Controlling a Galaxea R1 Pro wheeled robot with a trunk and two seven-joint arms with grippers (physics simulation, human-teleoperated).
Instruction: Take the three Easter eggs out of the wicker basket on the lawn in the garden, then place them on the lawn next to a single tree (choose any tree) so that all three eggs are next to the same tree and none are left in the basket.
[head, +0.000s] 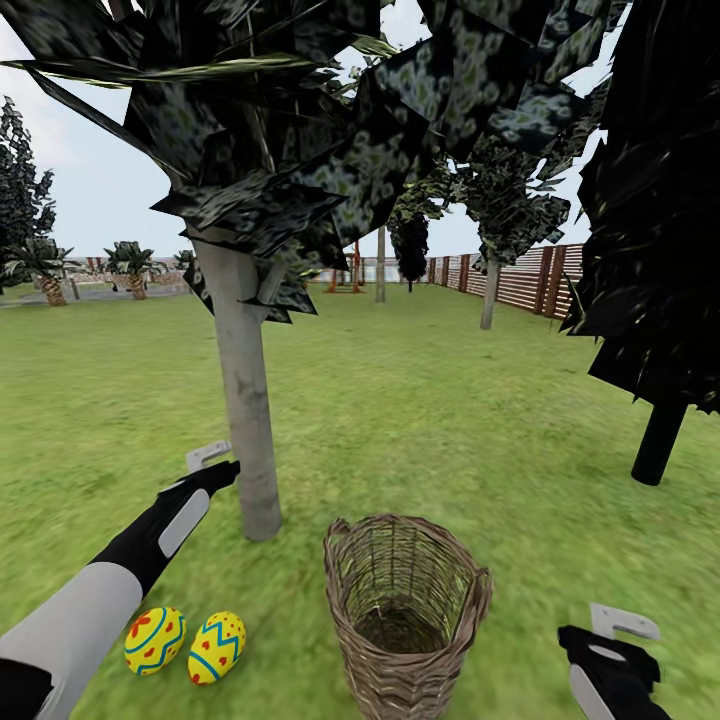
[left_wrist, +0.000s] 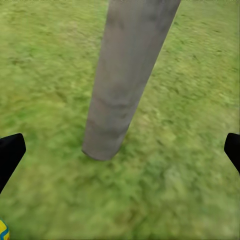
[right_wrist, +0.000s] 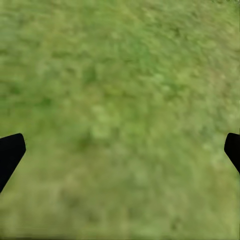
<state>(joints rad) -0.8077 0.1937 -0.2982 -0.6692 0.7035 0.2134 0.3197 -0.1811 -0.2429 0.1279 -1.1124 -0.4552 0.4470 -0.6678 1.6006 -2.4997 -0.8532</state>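
Now both tools are standing wide open and gripping nothing. In the left wrist view the left tool (left_wrist: 120, 152) is showing only its two dark fingertips (left_wrist: 10, 152) at the frame's edges, with the pale grey trunk of the tree (left_wrist: 125, 80) standing between them further ahead, apart from both tips. In the head view the left tool (head: 212, 465) is hovering just beside that trunk (head: 245, 400), above the lawn (head: 420, 420), not touching it.

The right tool (right_wrist: 120, 150) is likewise spread, its fingertips (right_wrist: 10, 152) framing bare, blurred grass (right_wrist: 120, 100). In the head view it (head: 610, 640) is sitting low at the right, partly cut off by the frame edge.

Two eggs are lying side by side on the grass near the tree's base: one (head: 154, 640) touching or partly hidden by the left arm, the other (head: 217, 647) just beside it. A sliver of yellow egg (left_wrist: 3, 231) is peeking in at the left wrist view's corner. The basket (head: 405, 600) is standing upright beside the tree, its bottom cut off; its inside is looking dark, and whether an egg is lying in it is hard to tell.
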